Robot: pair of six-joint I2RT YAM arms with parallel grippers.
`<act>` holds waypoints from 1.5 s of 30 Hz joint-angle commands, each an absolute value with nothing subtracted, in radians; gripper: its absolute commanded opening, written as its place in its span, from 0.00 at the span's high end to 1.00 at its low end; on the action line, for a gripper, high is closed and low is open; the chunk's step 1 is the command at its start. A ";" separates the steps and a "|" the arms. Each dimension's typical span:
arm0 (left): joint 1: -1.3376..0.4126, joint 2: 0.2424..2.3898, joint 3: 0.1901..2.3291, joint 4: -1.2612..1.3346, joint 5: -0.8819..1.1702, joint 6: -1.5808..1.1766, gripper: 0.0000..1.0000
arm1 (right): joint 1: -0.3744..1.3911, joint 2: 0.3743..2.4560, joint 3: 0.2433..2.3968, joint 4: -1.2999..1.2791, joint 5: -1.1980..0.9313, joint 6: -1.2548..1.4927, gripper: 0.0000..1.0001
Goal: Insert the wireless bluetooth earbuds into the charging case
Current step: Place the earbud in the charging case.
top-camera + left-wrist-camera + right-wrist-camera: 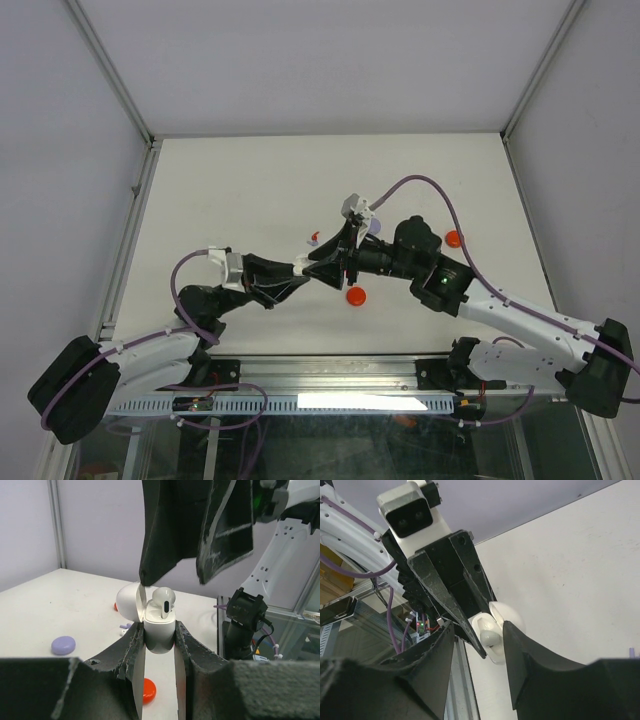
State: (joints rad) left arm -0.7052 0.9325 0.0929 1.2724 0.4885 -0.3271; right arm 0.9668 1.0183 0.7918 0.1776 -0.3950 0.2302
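The left gripper (157, 630) is closed on the charging case (159, 637), a smooth, glossy white pebble-shaped shell clamped upright between two black fingers (125, 652) whose inner faces look rough and chewed at the edges. The case's domed lid (127, 602) stands swung open to one side. In the open mouth sits one of the wireless bluetooth earbuds (163, 602), a small white bud of shiny plastic with a rounded head and a dark oval slot on its front; its stem is down inside the case, but how deep it sits cannot be told. The right gripper (478, 627) hangs just above the bud with its jaws parted and grips nothing; its wedge-shaped black fingers carry pale scratches along their faces. The case is held up off the table (230, 190), near its middle in the top view, where the two arms meet tip to tip. The table is a flat, matte off-white surface. On it lie coin-like pucks: a pale purple puck (63, 645), a red puck (148, 691) to the right of the held case and nearer the front, and another red puck (453, 238) well off to the right. Plain pale grey walls enclose the table, joined by slim metal posts (56, 525).
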 commanded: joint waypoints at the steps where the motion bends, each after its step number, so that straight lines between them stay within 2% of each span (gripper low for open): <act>1: -0.703 0.916 0.111 1.241 0.494 -0.258 1.00 | 0.968 0.995 0.920 0.033 -0.327 0.227 0.53; 6: -0.703 0.915 0.121 1.201 0.496 -0.231 1.00 | 0.967 1.025 1.039 -0.166 -0.268 0.253 0.53; 14: -0.703 0.909 0.127 1.159 0.489 -0.208 1.00 | 0.969 1.095 1.144 -0.396 -0.237 0.339 0.60; 25: -0.704 0.907 0.135 1.144 0.498 -0.201 1.00 | 0.968 1.162 1.155 -0.411 -0.281 0.371 0.67; 45: -0.703 0.933 0.161 1.130 0.583 -0.208 1.00 | 0.969 1.197 1.155 -0.360 -0.393 0.337 0.72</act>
State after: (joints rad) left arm -0.7055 0.9268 0.1101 1.1011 0.5304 -0.2264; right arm 0.9607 1.1862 1.1027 -0.4065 -0.3218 0.3611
